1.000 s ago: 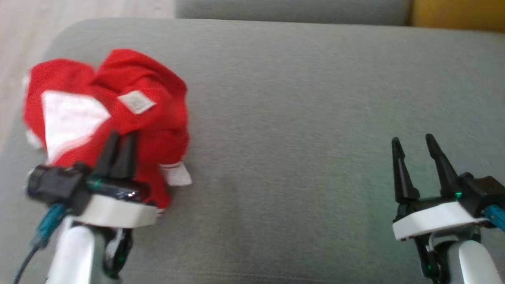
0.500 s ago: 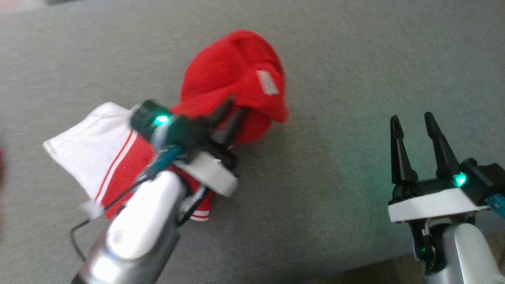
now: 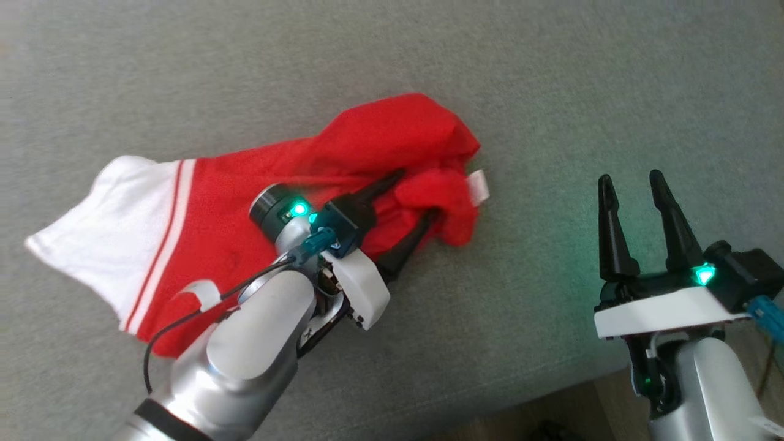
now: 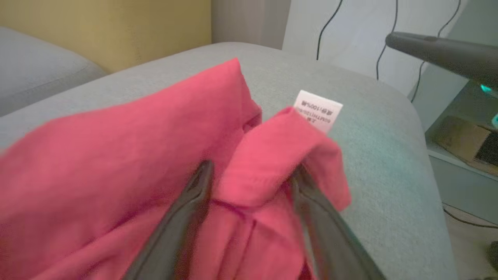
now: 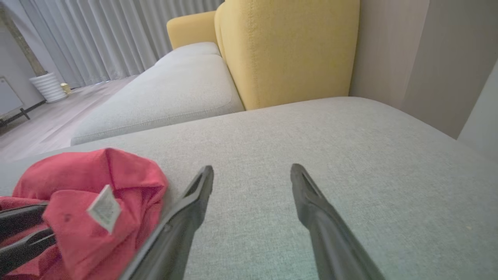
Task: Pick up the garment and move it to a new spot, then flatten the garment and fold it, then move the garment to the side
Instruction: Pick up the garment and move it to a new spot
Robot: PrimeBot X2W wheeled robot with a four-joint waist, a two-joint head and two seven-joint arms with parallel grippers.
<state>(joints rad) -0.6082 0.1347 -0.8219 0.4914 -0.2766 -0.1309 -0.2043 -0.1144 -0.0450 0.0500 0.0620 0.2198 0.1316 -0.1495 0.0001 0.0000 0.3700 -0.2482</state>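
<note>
A red garment (image 3: pixel 245 184) with a white striped hem (image 3: pixel 104 239) lies stretched across the grey sofa cushion (image 3: pixel 551 92). My left gripper (image 3: pixel 416 195) is open at its bunched right end. In the left wrist view a fold of the red garment (image 4: pixel 116 147) sits loose between the spread fingers of the left gripper (image 4: pixel 251 171), next to a white care label (image 4: pixel 318 111). My right gripper (image 3: pixel 631 177) stands open over bare cushion to the right of the garment, holding nothing. The right wrist view has the left gripper with the garment (image 5: pixel 97 175) at lower left.
The cushion's front edge (image 3: pixel 551 392) runs close below both arms, with floor beyond it. A yellow backrest (image 5: pixel 288 50) and a second grey seat (image 5: pixel 163 93) lie past the cushion. A low shelf with a cardboard box (image 4: pixel 463 144) and hanging cables (image 4: pixel 323 31) stand off the cushion's right end.
The head camera has shifted. My left gripper carried the garment to the right, laid it out longer on the cushion, and its fingers have spread open. The right gripper moved and turned a little.
</note>
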